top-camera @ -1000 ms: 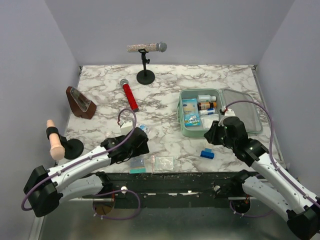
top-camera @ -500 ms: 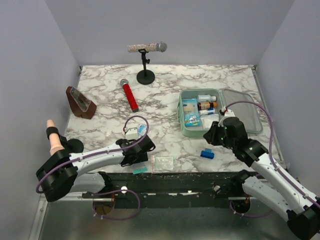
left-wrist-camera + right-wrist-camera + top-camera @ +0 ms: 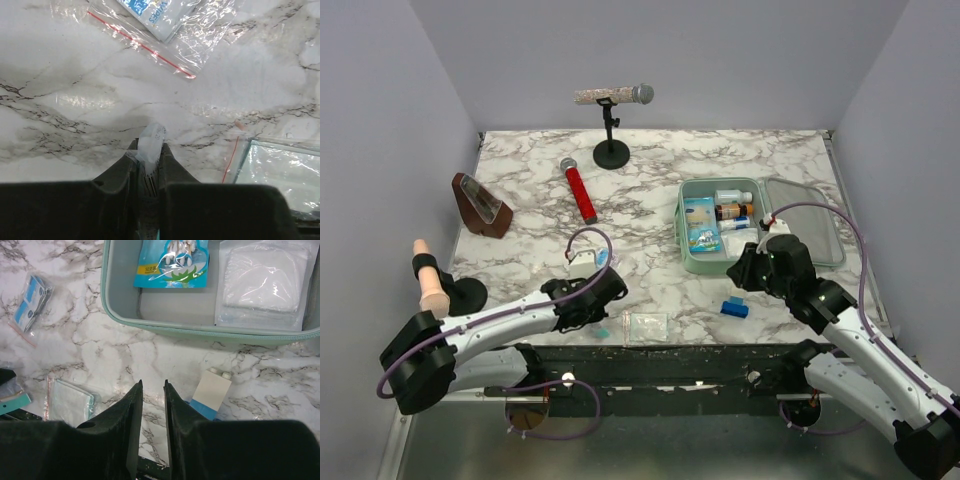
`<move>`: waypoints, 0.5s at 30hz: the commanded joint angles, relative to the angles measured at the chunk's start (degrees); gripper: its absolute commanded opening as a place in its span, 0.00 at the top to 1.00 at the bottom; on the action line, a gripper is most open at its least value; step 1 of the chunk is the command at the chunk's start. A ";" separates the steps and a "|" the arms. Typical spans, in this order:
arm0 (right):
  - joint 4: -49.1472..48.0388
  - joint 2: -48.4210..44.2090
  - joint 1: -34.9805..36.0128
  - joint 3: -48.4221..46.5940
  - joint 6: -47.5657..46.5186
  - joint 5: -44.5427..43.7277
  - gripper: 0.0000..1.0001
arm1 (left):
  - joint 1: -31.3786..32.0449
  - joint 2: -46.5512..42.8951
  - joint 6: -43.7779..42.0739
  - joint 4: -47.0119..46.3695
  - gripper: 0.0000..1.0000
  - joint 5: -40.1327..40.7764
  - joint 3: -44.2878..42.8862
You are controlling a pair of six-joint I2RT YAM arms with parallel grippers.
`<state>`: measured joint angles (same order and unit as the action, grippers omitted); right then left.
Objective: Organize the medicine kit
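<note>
The medicine kit [image 3: 682,225] lies open at the right, a mint-green case holding a blue pouch [image 3: 171,262], a white gauze pack [image 3: 262,285] and small bottles [image 3: 732,205]. Its near rim [image 3: 200,330] shows in the right wrist view. My left gripper [image 3: 603,300] [image 3: 150,147] is shut on a thin flat packet [image 3: 151,140] with a barcode, held just above the marble. My right gripper [image 3: 745,272] [image 3: 153,385] hovers in front of the kit, open by a narrow gap with nothing in it. A blue-and-white box [image 3: 734,308] [image 3: 212,390] lies just right of its fingers.
A bag of wipes [image 3: 600,257] [image 3: 160,20] lies beyond the left gripper, a clear bag with a flat pad [image 3: 646,325] [image 3: 280,170] at the front edge. The kit's lid [image 3: 805,220] lies open to the right. A red microphone [image 3: 578,188], a microphone stand [image 3: 612,150], and a brown metronome [image 3: 480,205] stand further back.
My left gripper has gone from open to shut on the thin packet near the front edge and has shifted slightly. The right arm has not moved.
</note>
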<state>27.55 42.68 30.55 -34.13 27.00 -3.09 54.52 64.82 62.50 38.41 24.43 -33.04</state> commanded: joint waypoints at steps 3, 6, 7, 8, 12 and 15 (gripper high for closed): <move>1.19 -1.63 -0.05 -2.08 0.33 0.72 0.67 | 0.32 -5.66 -1.50 0.70 0.91 1.68 -6.24; 1.45 -2.07 -0.05 -2.61 0.07 -0.07 0.67 | 0.23 -6.11 -6.14 -4.38 0.91 1.68 -10.81; 1.37 -2.07 -0.05 -2.78 -0.11 -0.51 0.67 | 0.06 -5.15 -8.51 -7.79 0.90 0.98 -12.82; 1.37 -2.07 -0.05 -2.87 -0.20 -0.86 0.67 | -0.38 -3.14 -10.62 -11.31 0.90 0.02 -15.19; 1.98 -1.54 -0.05 -3.31 -0.28 -1.04 0.67 | -3.45 11.43 -18.97 -19.06 0.89 -7.61 -29.15; 2.51 -1.98 -0.05 -3.49 -0.11 -1.83 0.67 | -5.65 22.69 -24.08 -21.97 0.89 -14.64 -41.72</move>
<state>28.27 41.23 30.55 -35.83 26.98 -3.31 51.42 75.61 48.75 26.20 20.03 -62.63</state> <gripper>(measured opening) 0.324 0.187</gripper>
